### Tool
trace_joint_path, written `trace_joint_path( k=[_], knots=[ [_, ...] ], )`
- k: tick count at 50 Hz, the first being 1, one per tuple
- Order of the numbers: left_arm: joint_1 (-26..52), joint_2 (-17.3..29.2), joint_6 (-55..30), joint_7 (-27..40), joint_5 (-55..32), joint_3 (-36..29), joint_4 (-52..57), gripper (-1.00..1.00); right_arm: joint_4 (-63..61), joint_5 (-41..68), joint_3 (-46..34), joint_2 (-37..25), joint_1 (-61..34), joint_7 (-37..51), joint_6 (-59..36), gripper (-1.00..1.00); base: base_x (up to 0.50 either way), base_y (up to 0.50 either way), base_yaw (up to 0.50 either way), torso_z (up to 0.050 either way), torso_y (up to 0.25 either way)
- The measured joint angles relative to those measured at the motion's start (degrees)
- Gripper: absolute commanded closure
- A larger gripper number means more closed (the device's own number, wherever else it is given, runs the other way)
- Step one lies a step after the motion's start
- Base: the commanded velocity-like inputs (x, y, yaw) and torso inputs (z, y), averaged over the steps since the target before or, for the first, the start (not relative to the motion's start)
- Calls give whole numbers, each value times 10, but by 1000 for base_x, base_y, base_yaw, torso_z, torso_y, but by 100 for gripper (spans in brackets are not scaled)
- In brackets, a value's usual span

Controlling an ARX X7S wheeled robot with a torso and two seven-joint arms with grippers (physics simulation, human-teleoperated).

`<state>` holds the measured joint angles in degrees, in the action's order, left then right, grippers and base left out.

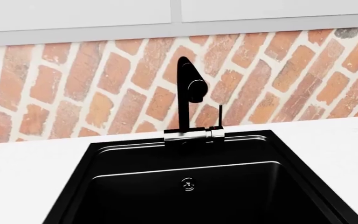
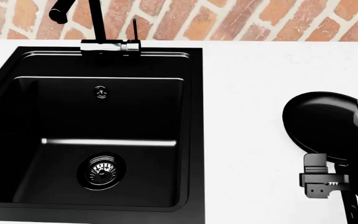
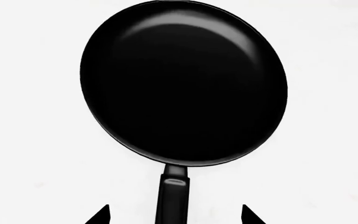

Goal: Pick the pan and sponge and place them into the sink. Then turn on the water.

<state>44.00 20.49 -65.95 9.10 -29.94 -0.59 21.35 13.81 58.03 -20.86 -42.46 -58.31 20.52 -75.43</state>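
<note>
The step in hand is the pick of the round, shallow, all-black frying pan [image 2: 319, 122], which lies on the white counter [image 2: 241, 93] at the right of the head view, well apart from the large black rectangular sink [image 2: 191, 116] on the left. In the right wrist view the pan [image 3: 184, 84] fills the upper middle of the frame and its long thin handle [image 3: 173, 196] runs down to the bottom edge between 2 dark jaw tips. So the right gripper [image 3: 175, 215] stands with jaws apart, straddling the handle but not yet clamped on it.

The next move, as I judge it, calls for lowering and closing on the handle close to the pan body, then lifting and carrying it across the counter into the basin, clear of the stepped rim.

The sink holds only its round metal drain strainer [image 2: 101, 170] and small overflow fitting [image 1: 188, 185]. The tall black arched tap [image 1: 188, 86] with its thin upright lever [image 1: 220, 116] stands at the rear rim.

The sponge appears in no view. The handle's far end is cut off. Of the left arm only a grey sliver shows at the head view's left edge, so its jaws cannot be judged.
</note>
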Motion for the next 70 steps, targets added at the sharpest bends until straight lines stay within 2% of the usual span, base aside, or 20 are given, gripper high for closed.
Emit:
trace_joint_path(
  k=[19,20,41,70],
  knots=[
    [-2,4,2,2,-3,-3,-2,-100,86,-53,-63,27,-32,-64,46,-100,0,0,0,0,0],
    [-3,4,3,2,-3,-3,-2,-100,88,-54,-64,27,-32,-66,48,100,0,0,0,0,0],
    [-4,5,6,4,-6,-8,-5,-100,77,-67,-76,20,-38,-67,65,100,0,0,0,0,0],
    [-6,12,7,7,-13,-4,-3,-100,-65,-45,-93,-6,-28,-123,139,100,0,0,0,0,1]
  ],
)
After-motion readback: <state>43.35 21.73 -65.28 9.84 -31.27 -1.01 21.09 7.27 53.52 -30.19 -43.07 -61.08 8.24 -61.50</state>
